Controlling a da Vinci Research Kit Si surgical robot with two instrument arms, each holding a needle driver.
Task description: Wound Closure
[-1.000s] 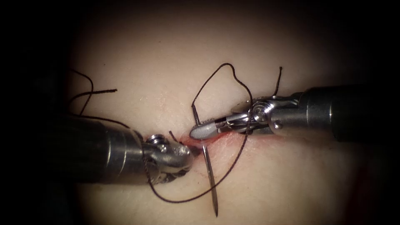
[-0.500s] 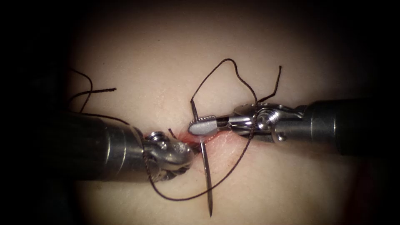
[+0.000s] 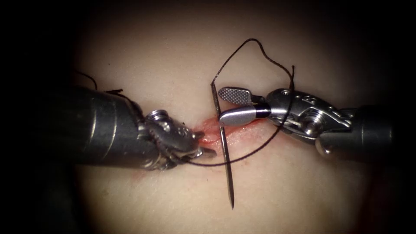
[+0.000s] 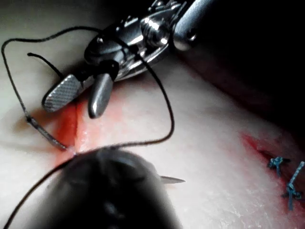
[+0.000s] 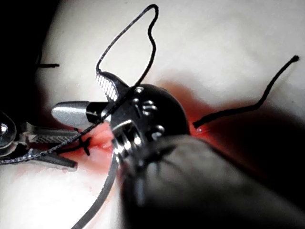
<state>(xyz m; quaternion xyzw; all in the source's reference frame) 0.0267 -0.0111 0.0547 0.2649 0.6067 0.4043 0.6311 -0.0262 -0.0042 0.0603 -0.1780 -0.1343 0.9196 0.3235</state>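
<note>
- Pale tissue [image 3: 303,190] carries the cut [image 3: 208,130]; needle [image 3: 225,164] stands across it, passing through the tissue there.
- Right tool [image 3: 229,106] gapes empty beside the needle's thread end.
- Left tool [image 3: 203,145] parted, empty, just left of the needle.

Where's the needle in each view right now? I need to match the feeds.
Endoscope: the needle crosses the cut steeply, left of the open, empty right claw; whether it is in the tissue is unclear. Left tool's hold unclear.
Left wrist: needle body meets the cut near that claw; its tip lies farther along.
Right wrist: grey needle curve beside that claw's wrist.
Shared landmark: the red cut.
</note>
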